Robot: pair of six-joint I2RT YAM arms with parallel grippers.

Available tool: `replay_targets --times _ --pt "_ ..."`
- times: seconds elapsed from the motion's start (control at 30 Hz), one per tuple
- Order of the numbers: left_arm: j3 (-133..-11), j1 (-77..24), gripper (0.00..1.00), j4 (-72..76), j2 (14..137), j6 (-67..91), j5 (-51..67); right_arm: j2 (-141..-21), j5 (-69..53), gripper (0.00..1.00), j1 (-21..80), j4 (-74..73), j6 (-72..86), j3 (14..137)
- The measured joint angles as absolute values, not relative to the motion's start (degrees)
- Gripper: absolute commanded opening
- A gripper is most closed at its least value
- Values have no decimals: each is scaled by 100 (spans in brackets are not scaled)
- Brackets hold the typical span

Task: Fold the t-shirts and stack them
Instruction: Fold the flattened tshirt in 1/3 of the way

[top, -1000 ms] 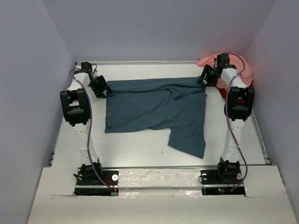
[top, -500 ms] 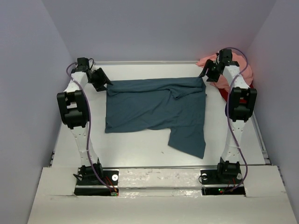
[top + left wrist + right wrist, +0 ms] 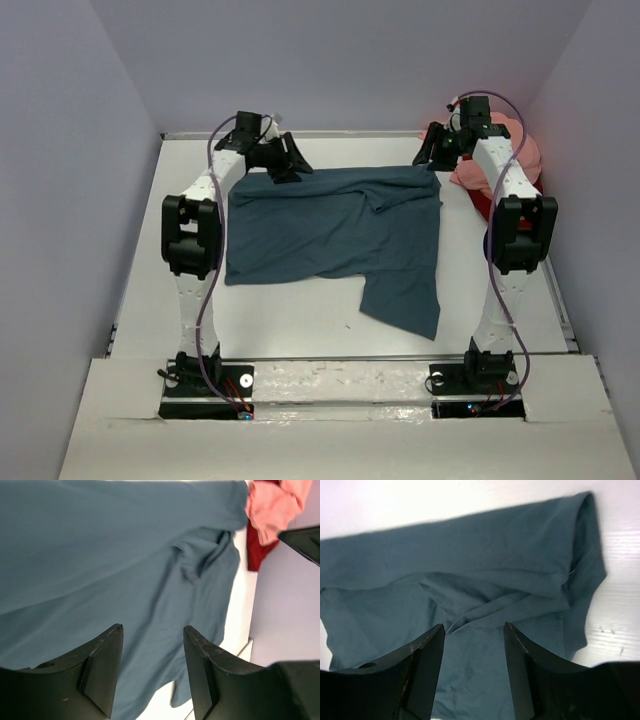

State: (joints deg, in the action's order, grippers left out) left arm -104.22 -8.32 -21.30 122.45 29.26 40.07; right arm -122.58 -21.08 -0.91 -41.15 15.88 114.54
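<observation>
i'm looking down on a white table boxed in by pale lilac walls, with both arm bases bolted at the near edge. the teal-blue t-shirt lies spread across the middle of the table, one flap reaching toward the near right and a bunched fold running across its far right part. at the shirt's far edge, left of centre, my left gripper hovers over the cloth with its fingers held fairly wide apart and nothing between them. over the shirt's far right corner the right gripper also hangs with its jaws apart and holds nothing; its wrist view looks straight down on the folds. in the far right corner, just past that arm, the pink t-shirt sits crumpled, with the red t-shirt peeking out beside it.
</observation>
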Motion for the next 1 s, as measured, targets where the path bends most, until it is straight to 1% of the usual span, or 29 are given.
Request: replay_targets --times 0.03,0.13,0.17,0.33,0.63,0.87,1.0 --pt "-10545 -1094 60 -2102 12304 2980 4001 -12269 -2115 54 -21 -4219 1540 11456" --pt "-10785 -1503 60 -2075 12460 3122 3981 -12311 -2178 53 75 -4499 1483 11485" --pt "-10895 -1621 60 -2082 12534 3177 3964 -12352 -2193 51 84 -4633 1468 11546" --pt "-11487 -2051 60 -2224 12951 3409 3848 -12606 -2200 51 73 -5046 1409 11891" --pt "-11592 -2591 60 -2574 13093 3835 3509 -12855 -2121 51 110 -5315 1345 11911" --pt "-12724 -3002 60 -3133 13830 4049 3085 -13251 -1942 50 290 -5546 1422 12101" --pt "-12934 -3148 59 -3203 14070 4217 3017 -13684 -1850 51 386 -5699 1525 12429"
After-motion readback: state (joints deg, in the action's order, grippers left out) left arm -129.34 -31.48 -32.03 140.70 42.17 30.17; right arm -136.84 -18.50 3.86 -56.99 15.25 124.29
